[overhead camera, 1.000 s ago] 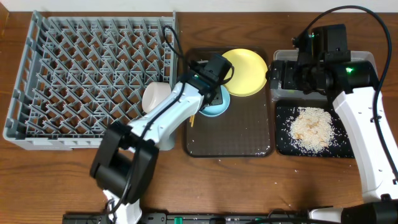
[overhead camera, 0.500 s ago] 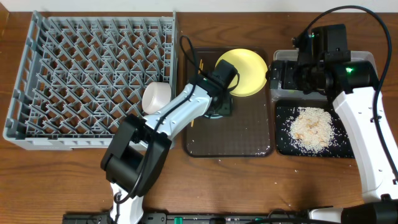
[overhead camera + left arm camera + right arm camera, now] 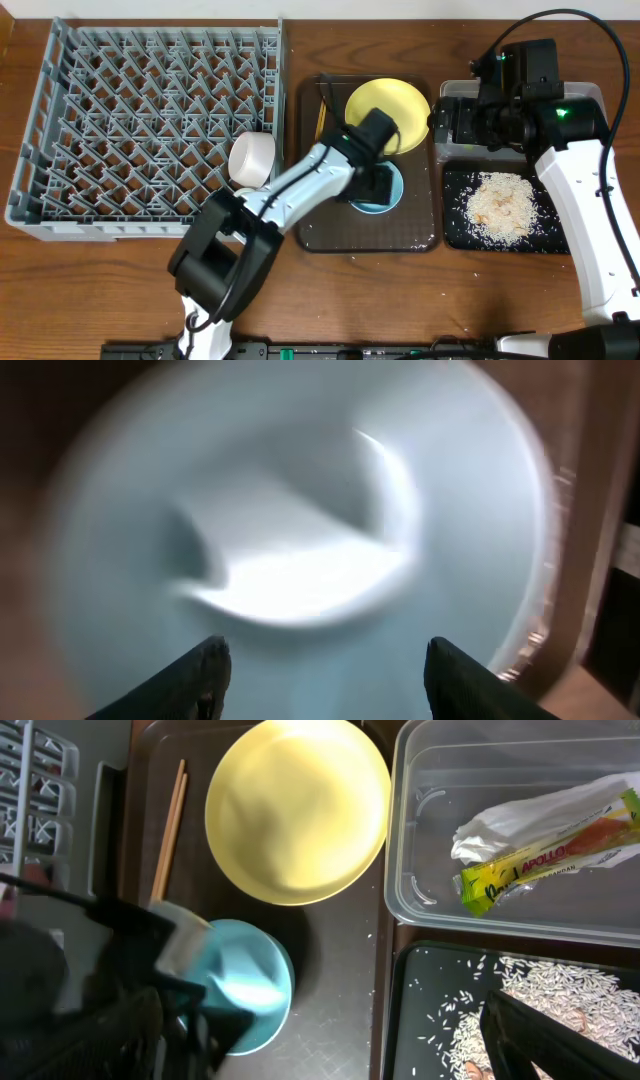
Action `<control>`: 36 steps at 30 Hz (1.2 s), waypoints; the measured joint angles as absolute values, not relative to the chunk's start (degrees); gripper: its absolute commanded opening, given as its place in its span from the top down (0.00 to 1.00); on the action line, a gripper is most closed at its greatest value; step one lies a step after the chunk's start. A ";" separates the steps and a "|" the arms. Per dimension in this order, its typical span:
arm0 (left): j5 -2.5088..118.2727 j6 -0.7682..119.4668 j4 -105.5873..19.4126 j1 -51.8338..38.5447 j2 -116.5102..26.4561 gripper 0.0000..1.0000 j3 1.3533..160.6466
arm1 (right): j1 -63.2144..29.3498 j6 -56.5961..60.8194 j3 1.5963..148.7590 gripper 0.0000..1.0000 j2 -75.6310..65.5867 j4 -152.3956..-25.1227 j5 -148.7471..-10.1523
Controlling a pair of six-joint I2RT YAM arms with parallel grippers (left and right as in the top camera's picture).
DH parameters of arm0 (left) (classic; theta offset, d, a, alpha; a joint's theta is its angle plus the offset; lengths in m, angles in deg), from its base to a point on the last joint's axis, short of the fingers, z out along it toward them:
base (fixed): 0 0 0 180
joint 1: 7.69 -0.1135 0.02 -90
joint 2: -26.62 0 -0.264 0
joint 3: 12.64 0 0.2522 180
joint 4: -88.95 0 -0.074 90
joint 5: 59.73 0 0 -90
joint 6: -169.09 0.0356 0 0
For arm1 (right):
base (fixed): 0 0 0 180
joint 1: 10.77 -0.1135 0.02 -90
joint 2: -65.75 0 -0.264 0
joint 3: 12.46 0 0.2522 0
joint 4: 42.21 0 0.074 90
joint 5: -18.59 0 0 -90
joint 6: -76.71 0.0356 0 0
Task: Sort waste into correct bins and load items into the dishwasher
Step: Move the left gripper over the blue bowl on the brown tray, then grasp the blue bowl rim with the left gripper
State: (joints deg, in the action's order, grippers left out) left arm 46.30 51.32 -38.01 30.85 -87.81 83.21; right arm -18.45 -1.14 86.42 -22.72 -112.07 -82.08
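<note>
Hovering over the light blue bowl at mid-frame, my left claw has its fingers apart; blur hides whether they touch it. The bowl sits on the brown tray, just below the yellow plate, with the chopsticks at the upper left. My right claw hangs wide and empty above the clear box at the upper right, where the napkin and wrapper lie. Rice lies in the black tray below.

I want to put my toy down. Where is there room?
The brown tray is bare along its front, below the blue bowl. The grey rack is bare left of the white cup. Crowded around the yellow plate and bowl.
</note>
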 measured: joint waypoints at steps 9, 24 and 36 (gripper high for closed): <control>44.02 55.19 -36.54 24.60 -80.49 0.37 83.21 | -18.45 -1.15 86.42 0.01 -22.72 -112.07 -82.08; 40.33 62.40 -35.30 25.04 -83.70 0.38 83.12 | -18.45 -1.15 86.42 0.01 -22.72 -112.07 -82.08; 40.20 63.32 -35.27 25.02 -88.47 0.92 82.33 | -18.45 -1.15 86.42 0.01 -22.72 -112.07 -82.08</control>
